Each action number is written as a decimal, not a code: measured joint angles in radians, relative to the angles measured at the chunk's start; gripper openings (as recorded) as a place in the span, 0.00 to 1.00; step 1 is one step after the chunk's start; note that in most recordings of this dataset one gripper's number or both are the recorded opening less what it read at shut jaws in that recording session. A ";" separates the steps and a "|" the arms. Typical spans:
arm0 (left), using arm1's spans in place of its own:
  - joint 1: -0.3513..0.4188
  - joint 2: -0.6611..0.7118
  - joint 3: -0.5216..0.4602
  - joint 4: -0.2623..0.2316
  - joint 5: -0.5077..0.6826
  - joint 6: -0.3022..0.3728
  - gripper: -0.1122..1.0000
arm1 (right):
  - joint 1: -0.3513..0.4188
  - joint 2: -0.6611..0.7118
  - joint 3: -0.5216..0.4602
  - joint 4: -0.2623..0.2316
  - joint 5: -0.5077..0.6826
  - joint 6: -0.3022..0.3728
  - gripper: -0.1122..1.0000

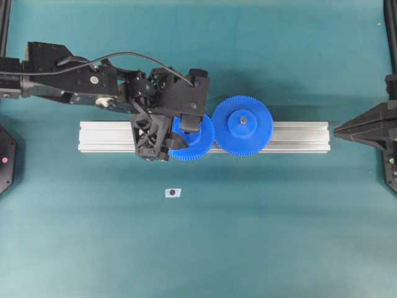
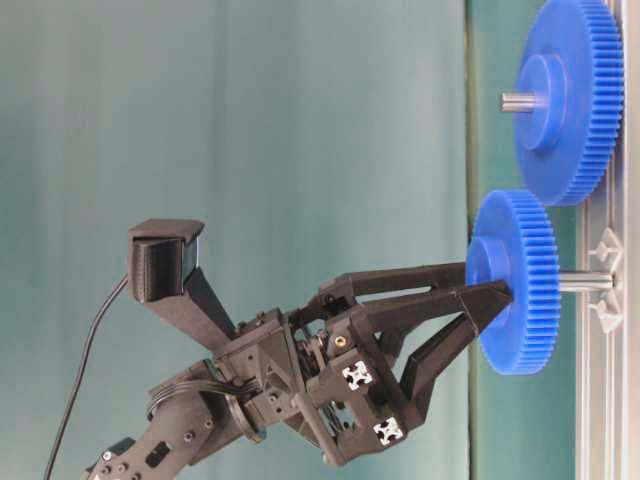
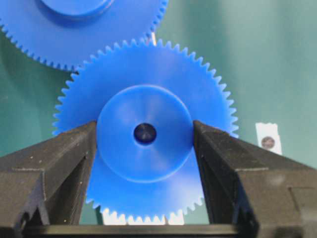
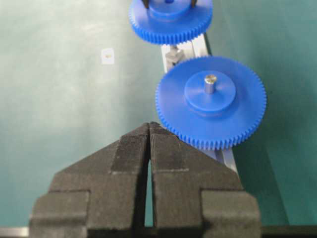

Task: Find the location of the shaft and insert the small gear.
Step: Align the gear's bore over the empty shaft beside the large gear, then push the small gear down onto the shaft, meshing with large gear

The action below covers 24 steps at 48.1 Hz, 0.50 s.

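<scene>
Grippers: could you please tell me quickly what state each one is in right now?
Left gripper: closed on the small gear's hub, holding it.
Right gripper: closed, holding nothing.

Overhead is looking straight down on the rail (image 1: 205, 136); the table-level view is facing along it; the left wrist view is sitting close on the small gear (image 3: 146, 134), the right one nearest the large gear.
</scene>
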 measured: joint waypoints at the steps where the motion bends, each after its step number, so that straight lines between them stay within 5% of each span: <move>1: -0.002 0.000 0.000 0.000 -0.002 0.000 0.69 | 0.000 0.000 0.000 0.000 0.000 0.000 0.12; 20: -0.002 0.000 0.000 0.000 -0.002 -0.032 0.69 | 0.000 0.000 0.000 0.000 -0.002 0.000 0.12; 24: -0.002 0.000 0.000 0.000 -0.002 -0.029 0.76 | 0.000 0.000 0.000 0.000 -0.002 0.000 0.12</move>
